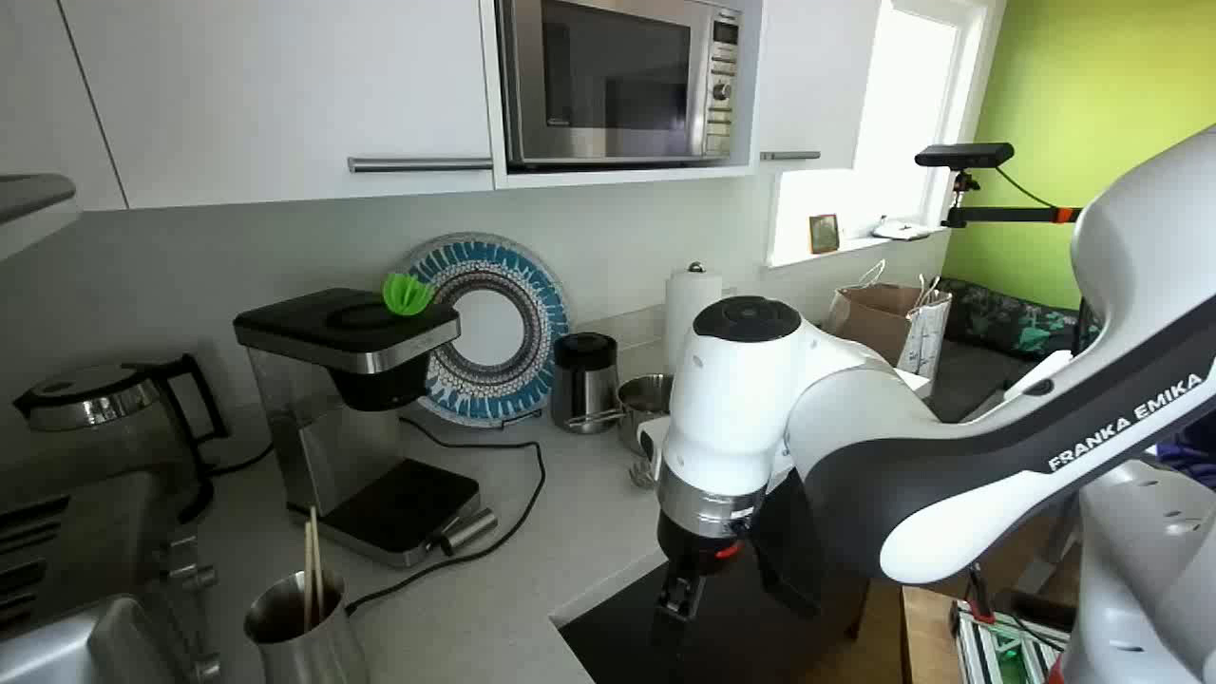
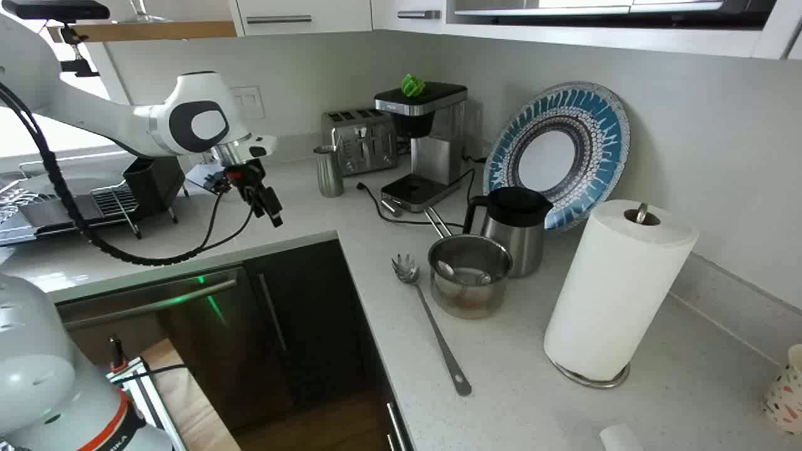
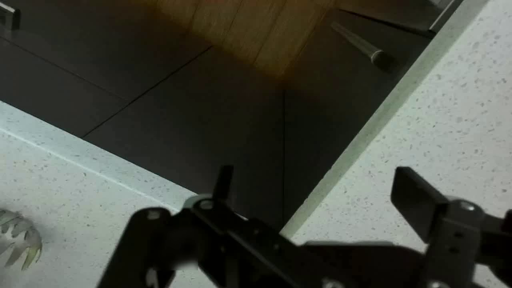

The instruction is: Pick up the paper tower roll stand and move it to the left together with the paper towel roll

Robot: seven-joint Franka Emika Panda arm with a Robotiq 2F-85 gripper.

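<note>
Your end effector has its two jaws wide apart, and it holds nothing. It hangs near the inner corner of the desk, and the wrist view shows dark cupboard doors below it. The paper towel roll stands upright on its metal stand, on the desk near the wall, well apart from your end effector (in an exterior view, the robot arm hides its lower part from you). You can also see the steel pot near the roll, the black-lidded jug just beside the pot, and the long spoon, which lies on the pot's other side.
</note>
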